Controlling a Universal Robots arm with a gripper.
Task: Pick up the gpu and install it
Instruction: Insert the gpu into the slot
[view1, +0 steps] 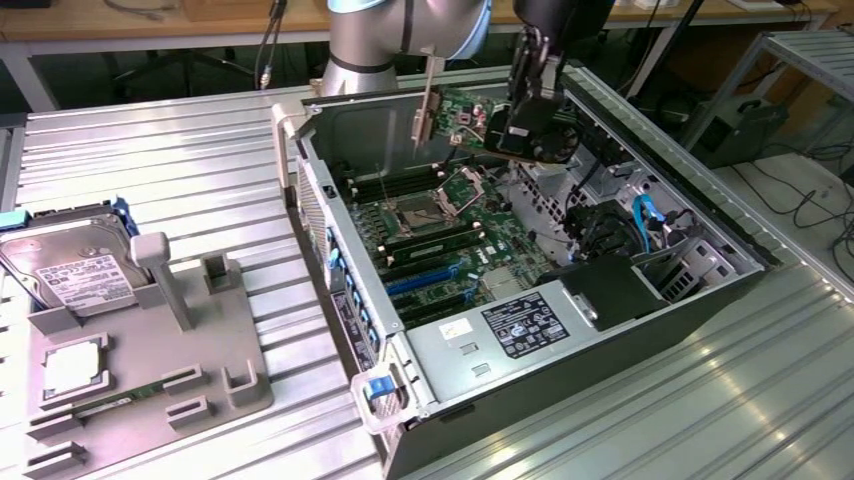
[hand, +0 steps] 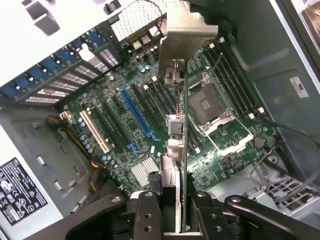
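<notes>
My gripper hangs over the far end of the open computer case and is shut on the gpu, a dark card held on edge above the motherboard. Its pale metal bracket hangs down at the end towards the exterior view's left. In the wrist view the gpu shows edge-on, running from my gripper out to the bracket. Below it lie the motherboard, its long blue slot and the open processor socket. The card is clear of the slots.
On the exterior view's left a grey holder carries a silver hard drive and a small square processor chip. Inside the case are a black power supply box, blue cables and memory slots. The case stands on a ribbed metal table.
</notes>
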